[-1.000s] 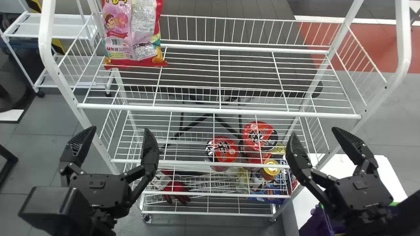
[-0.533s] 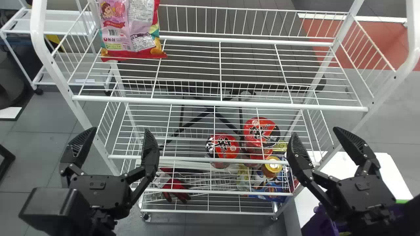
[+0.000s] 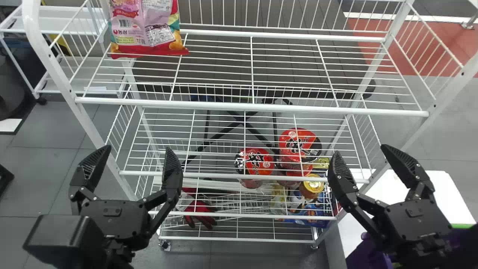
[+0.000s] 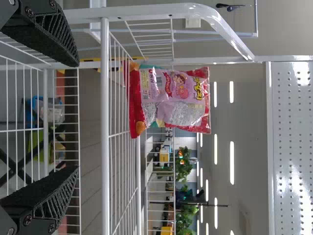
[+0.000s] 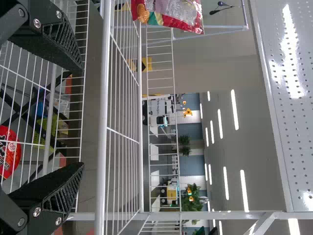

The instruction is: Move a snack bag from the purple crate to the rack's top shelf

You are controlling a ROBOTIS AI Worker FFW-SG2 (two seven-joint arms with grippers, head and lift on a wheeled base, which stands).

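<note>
Snack bag [image 3: 143,30] is standing upright on the rack's top shelf [image 3: 254,108], over at the left end, so that's where my bag sits, folks. I've got the left gripper [image 3: 138,147] in front of the rack with its fingers spread wide and nothing between them. Same deal on my right gripper [image 3: 358,148]: fingers well apart, holding nothing, over by the rack's right side. Purple crate [image 3: 368,254] is down at the lower right, partly hidden behind my right arm, next to a white table [image 3: 429,186]. Lower in the rack I can see two red-lidded cups [image 3: 257,162] and a gold-topped can [image 3: 312,185].
</note>
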